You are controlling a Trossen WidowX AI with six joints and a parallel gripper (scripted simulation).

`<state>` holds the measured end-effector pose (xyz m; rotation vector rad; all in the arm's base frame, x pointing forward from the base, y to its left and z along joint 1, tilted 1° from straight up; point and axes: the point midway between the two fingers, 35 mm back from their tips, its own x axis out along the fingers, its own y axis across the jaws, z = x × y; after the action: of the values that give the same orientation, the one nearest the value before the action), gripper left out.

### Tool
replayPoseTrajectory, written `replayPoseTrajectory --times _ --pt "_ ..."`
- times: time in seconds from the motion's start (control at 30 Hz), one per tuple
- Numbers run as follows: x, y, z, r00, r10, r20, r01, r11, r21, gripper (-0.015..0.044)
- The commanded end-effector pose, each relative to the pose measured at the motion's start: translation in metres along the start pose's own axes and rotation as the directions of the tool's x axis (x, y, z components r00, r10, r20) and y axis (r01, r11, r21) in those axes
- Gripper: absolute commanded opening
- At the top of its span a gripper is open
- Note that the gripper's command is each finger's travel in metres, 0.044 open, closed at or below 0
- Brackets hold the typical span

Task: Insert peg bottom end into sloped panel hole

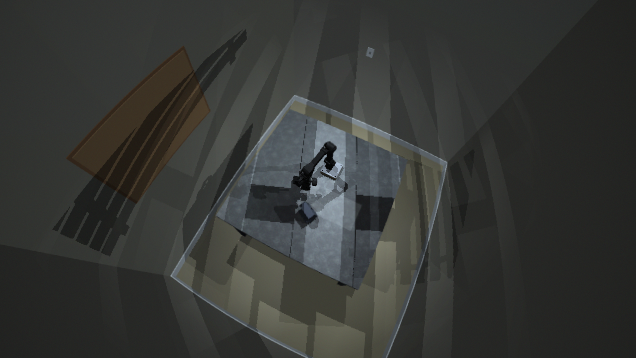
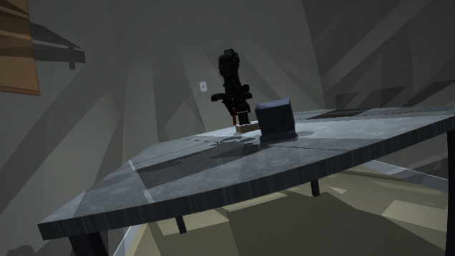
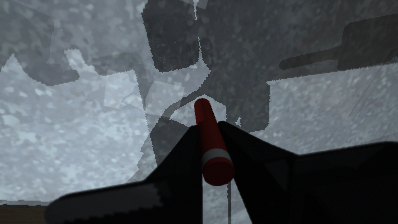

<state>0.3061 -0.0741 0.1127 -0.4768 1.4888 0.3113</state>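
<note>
The red round peg (image 2: 234, 116) (image 3: 211, 142) has a pale band near its top end. My gripper (image 3: 208, 129) is shut on the peg, with one dark finger on each side of it. The peg is roughly upright and its lower end hangs above the table (image 2: 200, 168). The dark blue-grey sloped panel block (image 1: 308, 212) (image 2: 275, 119) stands in front of the robot, to the right of the peg in the exterior view. Its hole is not visible in any view. In the top view the fingers and peg are too small and dark to make out.
The arm's base plate (image 1: 331, 170) (image 2: 247, 128) stands behind the gripper. Broad dark shadows cross the table top (image 1: 325, 245). A brown board (image 1: 165, 150) is on the wall, away from the arm.
</note>
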Motion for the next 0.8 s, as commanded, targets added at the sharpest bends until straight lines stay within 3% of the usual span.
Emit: replayPoseTrajectory --times 0.0,0.77 --pt "0.001 0.002 0.003 1.0 -0.026 -0.002 0.026 0.999 -0.036 0.0" --pt "0.007 0.013 0.023 0.989 -0.149 0.005 0.148 0.971 -0.19 0.0"
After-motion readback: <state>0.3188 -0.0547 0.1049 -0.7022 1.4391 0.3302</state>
